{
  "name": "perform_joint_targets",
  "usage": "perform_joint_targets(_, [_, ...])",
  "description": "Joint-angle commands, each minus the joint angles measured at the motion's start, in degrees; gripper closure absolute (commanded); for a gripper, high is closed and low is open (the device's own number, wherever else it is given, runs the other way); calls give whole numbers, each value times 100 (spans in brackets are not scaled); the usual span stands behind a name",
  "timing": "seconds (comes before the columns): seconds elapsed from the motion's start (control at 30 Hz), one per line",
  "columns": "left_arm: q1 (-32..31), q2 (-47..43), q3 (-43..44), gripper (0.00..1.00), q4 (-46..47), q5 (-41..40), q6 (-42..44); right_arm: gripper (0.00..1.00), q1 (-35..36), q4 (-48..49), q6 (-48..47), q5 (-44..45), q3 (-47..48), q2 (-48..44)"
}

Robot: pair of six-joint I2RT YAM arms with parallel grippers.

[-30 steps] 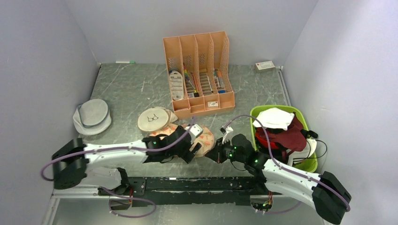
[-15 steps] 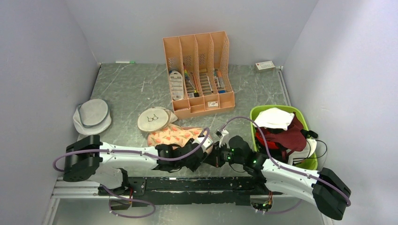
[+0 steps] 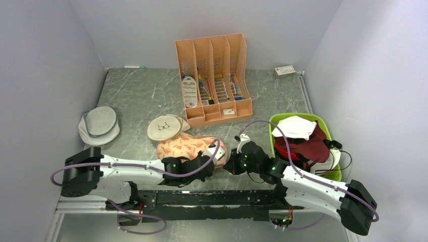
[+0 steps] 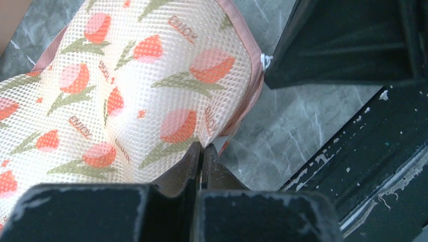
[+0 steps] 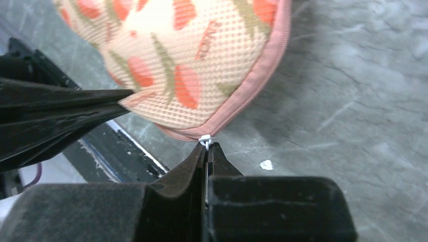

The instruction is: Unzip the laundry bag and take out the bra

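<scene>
Now L hand (image 4: 203,149) nips laundry bag (image 4: 126,85), R hand (image 5: 207,147) zip-pull (image 5: 204,139).

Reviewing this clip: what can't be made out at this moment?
- Bra: unseen in every view; the laundry bag's printed mesh hides its contents.
- How far the zip is open: top view, left gripper and right gripper cover that edge.
- Organizer labels: top view, too small.

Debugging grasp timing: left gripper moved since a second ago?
Yes. Left gripper shifted toward the near edge, away from the orange organizer, jaws shut on the laundry bag.
</scene>
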Motion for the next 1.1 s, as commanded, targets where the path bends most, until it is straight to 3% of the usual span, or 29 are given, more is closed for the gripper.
perform_joint_targets(0.0, [12, -413, -304, 93, -9, -92, 113, 100, 17, -1101, 415, 1052, 229, 225])
perform_joint_targets(0.07, [5, -526, -351, 93, 6, 18, 113, 100, 7, -1217, 577, 1383, 256, 250])
perform_joint_targets(0.17, [-43, -684, -482, 93, 139, 298, 445, 100, -208, -593, 372, 2010, 381, 431])
perform_joint_targets(0.4, [-56, -812, -921, 93, 677, 552, 404, 100, -1031, 4384, -2387, 1955, -572, 1536])
perform_joint_targets(0.47, [-67, -698, -975, 93, 766, 526, 316, 100, -1114, 3924, -2450, 1960, -185, 1655])
perform_joint_targets(0.57, [-69, -478, -1069, 93, 1025, 564, 229, 100, -1142, 3077, -2355, 1262, 185, 1493])
perform_joint_targets(0.8, [656, 156, -905, 93, 1409, 567, -256, 100, -470, 474, -622, 512, -86, -95])
perform_joint_targets(1.0, [986, -18, -379, 92, -146, -129, -870, 100, 604, 246, -176, -53, -408, -447])
perform_joint_targets(1.07, [988, -386, -355, 83, -1078, -279, -1384, 100, 907, 394, -243, -256, -265, -51])
